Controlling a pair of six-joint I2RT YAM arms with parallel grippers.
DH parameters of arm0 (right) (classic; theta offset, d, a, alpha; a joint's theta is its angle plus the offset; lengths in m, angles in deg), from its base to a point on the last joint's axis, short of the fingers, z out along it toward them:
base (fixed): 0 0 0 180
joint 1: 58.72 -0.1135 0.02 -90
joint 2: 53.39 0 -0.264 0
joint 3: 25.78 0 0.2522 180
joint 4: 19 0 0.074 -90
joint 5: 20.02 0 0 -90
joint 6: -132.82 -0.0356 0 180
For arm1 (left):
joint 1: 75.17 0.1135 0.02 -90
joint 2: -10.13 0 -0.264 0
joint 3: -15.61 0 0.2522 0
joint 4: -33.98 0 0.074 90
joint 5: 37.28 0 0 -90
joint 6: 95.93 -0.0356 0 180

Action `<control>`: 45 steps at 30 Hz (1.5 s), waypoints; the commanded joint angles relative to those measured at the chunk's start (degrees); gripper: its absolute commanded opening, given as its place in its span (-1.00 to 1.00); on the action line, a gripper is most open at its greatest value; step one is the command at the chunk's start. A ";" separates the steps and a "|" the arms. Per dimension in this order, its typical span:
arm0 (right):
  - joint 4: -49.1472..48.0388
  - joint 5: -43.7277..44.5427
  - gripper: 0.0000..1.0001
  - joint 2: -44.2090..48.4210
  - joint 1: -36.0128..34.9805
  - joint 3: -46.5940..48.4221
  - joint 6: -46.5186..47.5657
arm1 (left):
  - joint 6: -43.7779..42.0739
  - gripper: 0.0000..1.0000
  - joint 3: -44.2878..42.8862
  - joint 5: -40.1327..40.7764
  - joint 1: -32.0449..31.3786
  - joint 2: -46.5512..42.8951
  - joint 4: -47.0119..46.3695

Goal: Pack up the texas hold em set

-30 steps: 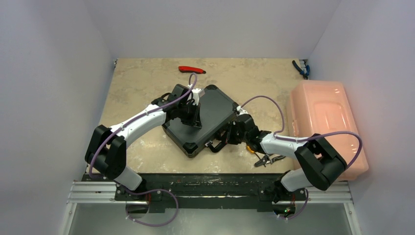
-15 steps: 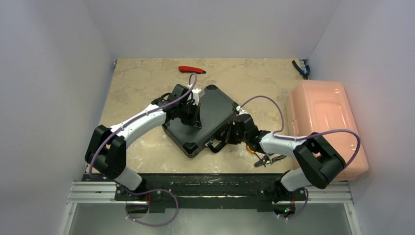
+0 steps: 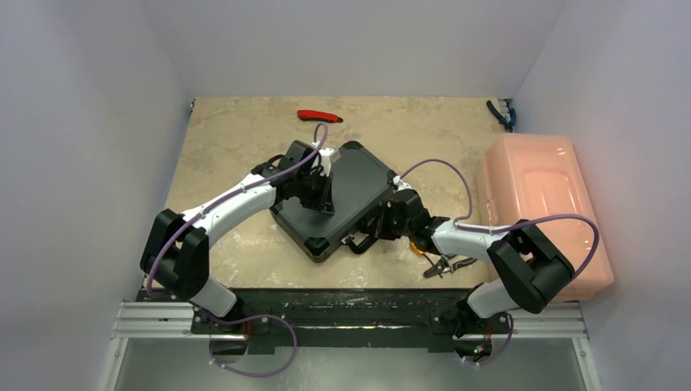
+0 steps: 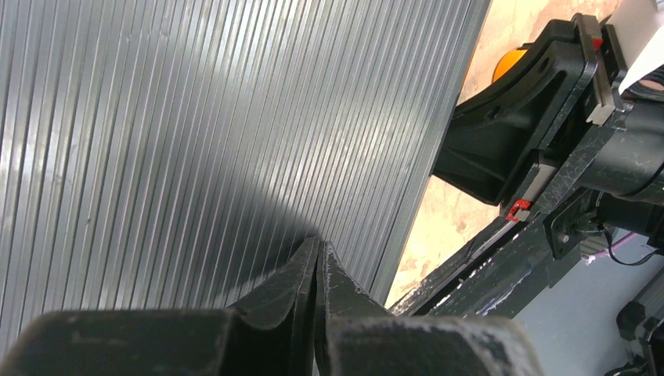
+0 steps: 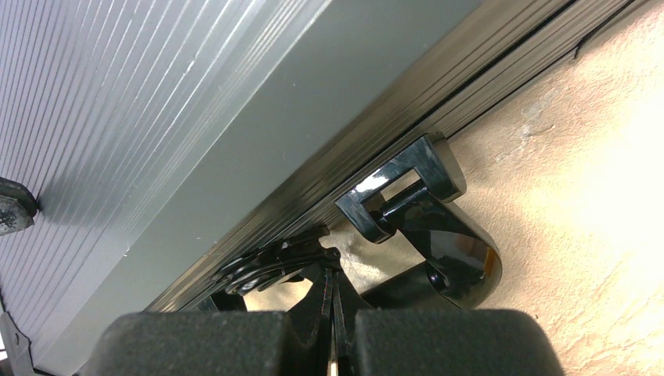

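Note:
The black hard briefcase [image 3: 352, 189] lies closed on the table, its ribbed lid up. Cards, chips, dice and discs are hidden. My left gripper [image 3: 324, 197] is shut, its tips resting on the lid; in the left wrist view it [image 4: 317, 249] touches the ribbed lid [image 4: 196, 141]. My right gripper [image 3: 376, 228] is shut at the case's near right side. In the right wrist view its tips [image 5: 333, 274] touch a black latch [image 5: 270, 265] on the case's side [image 5: 258, 141], beside the glossy handle [image 5: 442, 239].
A red-handled tool [image 3: 319, 116] lies at the back. Blue-handled pliers [image 3: 499, 112] lie at the back right corner. A pink lidded bin [image 3: 542, 208] stands on the right. The orange tape measure [image 3: 419, 244] and black-handled pliers [image 3: 444, 265] lie under my right arm.

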 commanded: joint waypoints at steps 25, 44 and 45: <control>7.33 5.40 -0.97 9.38 0.05 -0.16 1.86 | 0.19 -0.64 -2.81 5.38 -0.84 -8.35 8.07; 15.20 9.15 -0.18 21.36 0.01 2.67 6.42 | -0.42 0.14 0.87 11.11 -0.78 -19.79 9.94; 15.66 9.50 -0.14 22.00 0.03 3.06 6.95 | -0.62 0.17 0.96 11.79 -0.79 -20.67 9.99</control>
